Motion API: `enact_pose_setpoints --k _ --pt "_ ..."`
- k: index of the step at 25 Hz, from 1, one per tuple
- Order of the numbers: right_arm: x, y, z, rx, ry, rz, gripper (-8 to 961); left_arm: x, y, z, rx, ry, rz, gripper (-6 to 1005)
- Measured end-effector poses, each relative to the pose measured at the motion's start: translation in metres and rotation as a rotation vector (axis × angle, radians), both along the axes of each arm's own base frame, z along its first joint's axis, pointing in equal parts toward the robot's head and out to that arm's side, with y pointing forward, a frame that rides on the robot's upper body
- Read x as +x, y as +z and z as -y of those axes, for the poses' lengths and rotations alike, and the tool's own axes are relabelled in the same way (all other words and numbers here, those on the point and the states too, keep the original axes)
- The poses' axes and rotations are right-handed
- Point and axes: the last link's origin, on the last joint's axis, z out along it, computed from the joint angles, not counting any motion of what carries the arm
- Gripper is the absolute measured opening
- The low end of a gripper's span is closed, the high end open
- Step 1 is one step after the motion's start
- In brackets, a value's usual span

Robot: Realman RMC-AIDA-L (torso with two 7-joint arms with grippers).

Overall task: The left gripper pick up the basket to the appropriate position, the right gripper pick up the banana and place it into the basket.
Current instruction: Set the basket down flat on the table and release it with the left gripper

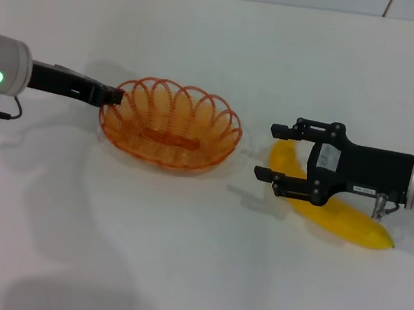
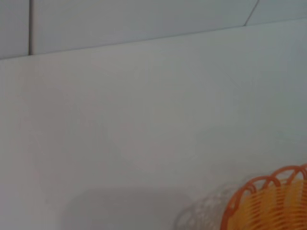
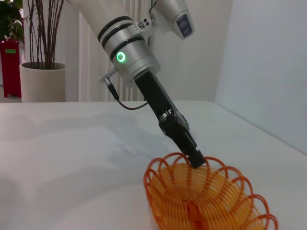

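Head view: one basket (image 1: 170, 124) pinched by left gripper (image 1: 116, 97); right gripper (image 1: 278, 153) jaws released over one banana (image 1: 338, 212)

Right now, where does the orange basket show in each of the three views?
Head view: the basket sits left of centre, the left gripper at its rim.
Left wrist view: only a piece of its rim shows, in the lower right corner.
Right wrist view: bottom, right of centre.
Shared landmark: its scalloped orange rim.
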Motion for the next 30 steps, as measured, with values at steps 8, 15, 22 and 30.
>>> enact_pose_setpoints --k 8,15,22,30 --pt "0.0 0.0 0.0 0.001 0.002 0.002 713 0.003 -0.004 -0.003 0.018 0.0 0.023 45" --pt "0.0 -0.001 -0.002 0.006 -0.005 0.006 713 0.009 -0.005 -0.005 0.017 -0.011 0.028 69" --pt "-0.002 -0.005 -0.004 -0.001 -0.008 0.004 713 0.007 -0.013 -0.004 0.003 0.004 0.023 98" --pt "-0.002 -0.004 -0.005 0.006 -0.014 -0.005 713 0.006 -0.012 -0.004 0.007 0.021 0.024 130"
